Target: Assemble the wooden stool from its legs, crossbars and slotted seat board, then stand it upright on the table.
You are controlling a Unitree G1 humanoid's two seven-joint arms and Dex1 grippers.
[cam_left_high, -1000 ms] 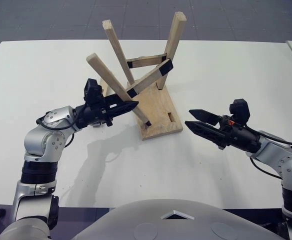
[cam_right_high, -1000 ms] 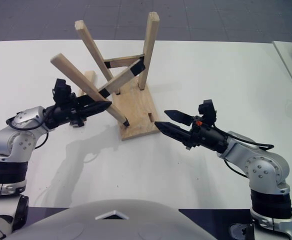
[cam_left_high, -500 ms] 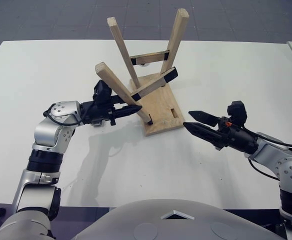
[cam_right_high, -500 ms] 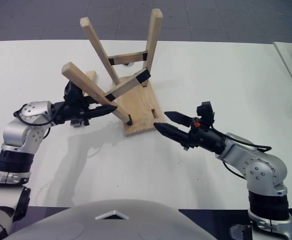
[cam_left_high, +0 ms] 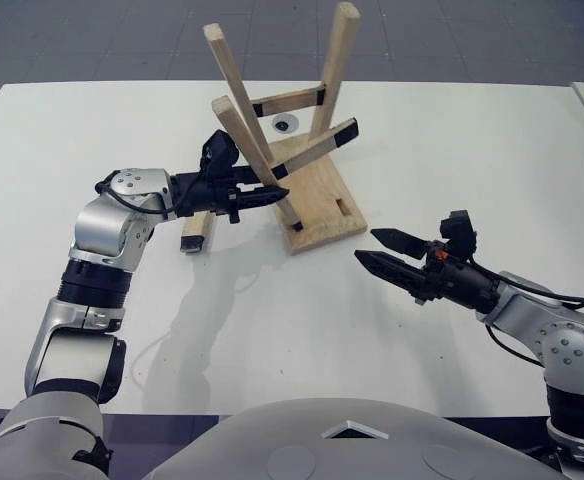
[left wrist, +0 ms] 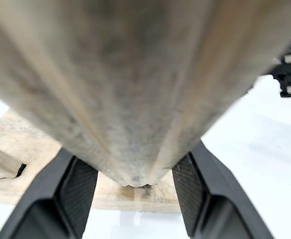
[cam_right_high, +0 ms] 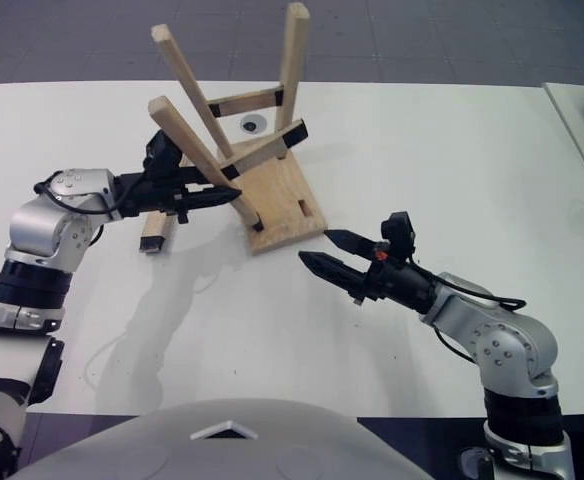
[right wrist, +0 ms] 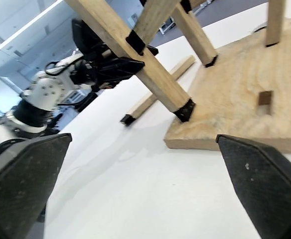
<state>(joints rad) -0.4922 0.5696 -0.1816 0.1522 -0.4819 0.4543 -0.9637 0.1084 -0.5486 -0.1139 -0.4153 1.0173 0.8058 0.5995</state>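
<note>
The stool (cam_left_high: 302, 150) is upside down, its slotted seat board (cam_left_high: 324, 198) low on the table and three legs pointing up, joined by two black-tipped crossbars (cam_left_high: 290, 100). My left gripper (cam_left_high: 264, 194) is shut on the near-left leg (cam_left_high: 244, 140), by the crossbar joint, well above the board. The left wrist view has that leg (left wrist: 135, 84) clamped between both fingers (left wrist: 78, 194). A loose wooden piece (cam_left_high: 197, 229) lies on the table under my left arm. My right gripper (cam_left_high: 376, 249) hovers open, right of the board's near corner and apart from it; the right wrist view faces the board (right wrist: 235, 104).
The white table (cam_left_high: 272, 330) has wide free room in front and to the right. An empty slot (cam_left_high: 342, 208) shows in the board near its right edge. A small round mark (cam_left_high: 285, 124) sits on the table behind the stool.
My left arm has swung the stool farther back and set the held leg steeper, uncovering the loose wooden piece. My right gripper has drifted slightly nearer and to the left, still open.
</note>
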